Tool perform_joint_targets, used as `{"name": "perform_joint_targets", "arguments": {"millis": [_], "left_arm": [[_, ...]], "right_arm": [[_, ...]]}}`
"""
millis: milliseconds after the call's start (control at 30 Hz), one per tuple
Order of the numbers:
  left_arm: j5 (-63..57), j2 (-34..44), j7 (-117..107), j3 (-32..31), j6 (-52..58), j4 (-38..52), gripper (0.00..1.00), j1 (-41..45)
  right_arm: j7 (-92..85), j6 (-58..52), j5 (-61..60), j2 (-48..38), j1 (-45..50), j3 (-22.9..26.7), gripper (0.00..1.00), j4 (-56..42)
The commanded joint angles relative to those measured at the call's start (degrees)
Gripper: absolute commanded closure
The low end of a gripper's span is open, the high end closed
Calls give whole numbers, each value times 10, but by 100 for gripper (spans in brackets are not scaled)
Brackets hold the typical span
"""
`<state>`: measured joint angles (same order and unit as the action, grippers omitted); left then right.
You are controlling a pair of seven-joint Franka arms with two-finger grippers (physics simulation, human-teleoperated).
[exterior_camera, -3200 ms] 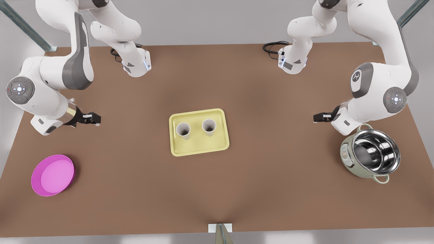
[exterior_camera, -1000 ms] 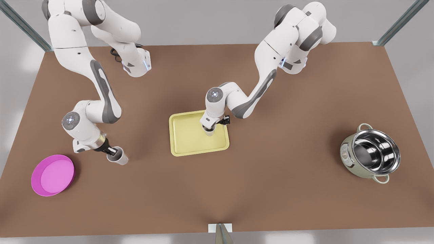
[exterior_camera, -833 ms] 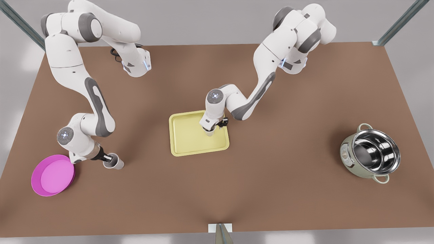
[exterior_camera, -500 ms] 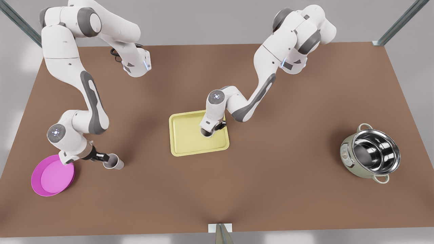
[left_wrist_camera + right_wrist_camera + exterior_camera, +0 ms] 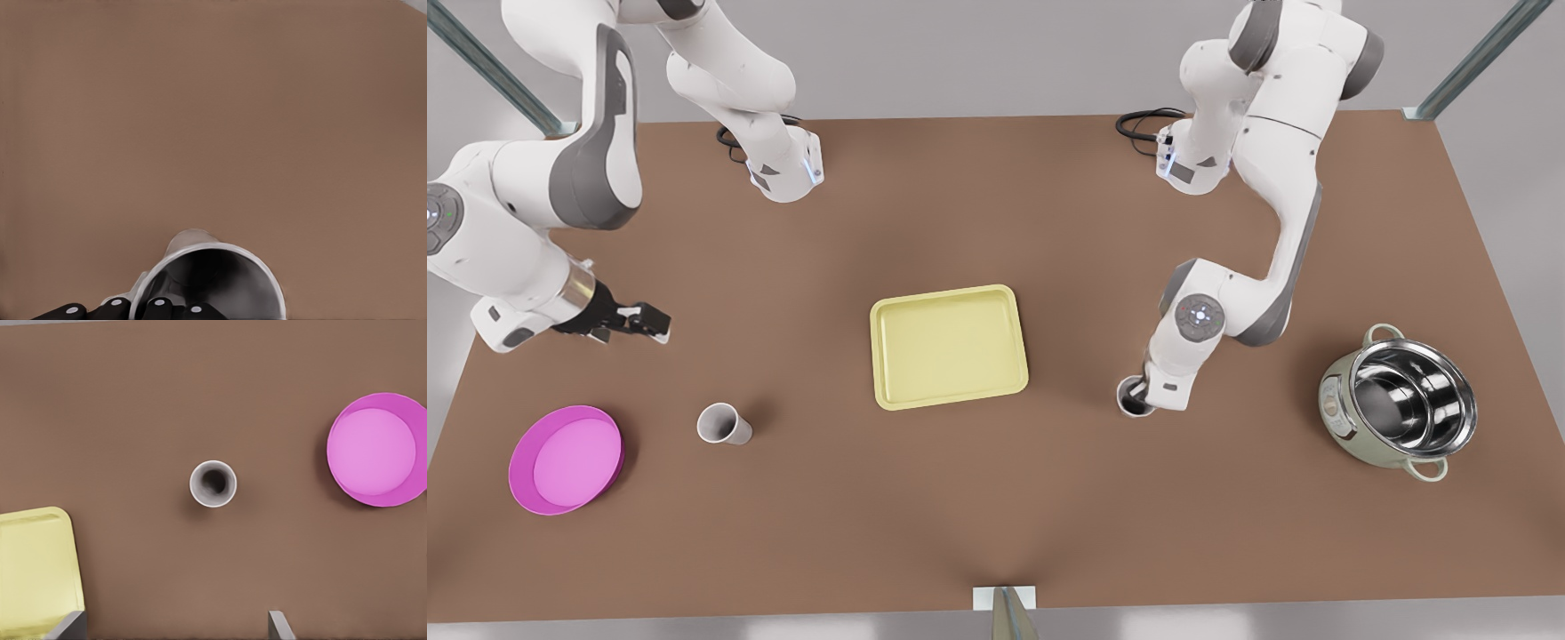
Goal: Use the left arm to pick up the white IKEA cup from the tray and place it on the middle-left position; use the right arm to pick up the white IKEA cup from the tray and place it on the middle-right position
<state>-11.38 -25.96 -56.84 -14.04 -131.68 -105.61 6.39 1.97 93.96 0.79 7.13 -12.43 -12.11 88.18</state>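
The pale yellow tray (image 5: 947, 345) lies at the table's centre with nothing on it; its corner (image 5: 33, 567) appears in the right wrist view. One white cup (image 5: 720, 423) (image 5: 213, 483) stands upright on the brown table toward the front view's left. High above it and apart from it, my right gripper (image 5: 660, 324) (image 5: 175, 615) hangs open. At the front view's right, beside the tray, my left gripper (image 5: 1145, 397) (image 5: 133, 310) is shut on the rim of the other white cup (image 5: 1129, 393) (image 5: 213, 280). I cannot tell whether that cup touches the table.
A round magenta dish (image 5: 565, 458) (image 5: 377, 450) sits near the table's front corner at the front view's left. A steel pot (image 5: 1400, 404) with handles stands at the front view's right, a short way beyond the held cup. Both arm bases stand at the table's back edge.
My right gripper let go of its cup and drew up and back. My left gripper carried the other cup off the tray toward the front view's right.
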Motion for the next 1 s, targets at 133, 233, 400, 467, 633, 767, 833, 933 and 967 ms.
{"name": "perform_joint_targets", "arguments": {"millis": [133,233,400,467,633,767,833,933,967], "left_arm": [[17,42,438,2,-103,-103,82,-72],[17,35,444,2,-123,-102,82,-83],[18,15,443,2,-184,-110,82,-98],[30,11,441,1,-192,-110,82,-98],[34,-4,443,1,-214,-108,82,-99],[34,-4,443,2,-213,-107,20,-99],[34,-4,442,2,-211,-105,0,-99],[32,34,443,1,-138,-103,0,-98],[29,90,444,-3,-27,-92,0,-96]], "right_arm": [[-3,-50,4,3,-1,2,0,-13],[-3,-51,3,3,-1,3,0,-16],[-3,-51,2,3,-1,4,0,-16],[-3,-50,2,3,-1,5,0,-16],[3,-50,2,3,-1,9,0,-17],[5,-49,2,3,-1,9,0,-17],[4,-48,1,3,-1,9,0,-17],[4,-48,0,2,-1,9,0,-25],[5,-48,1,3,-1,9,0,-28]]}}
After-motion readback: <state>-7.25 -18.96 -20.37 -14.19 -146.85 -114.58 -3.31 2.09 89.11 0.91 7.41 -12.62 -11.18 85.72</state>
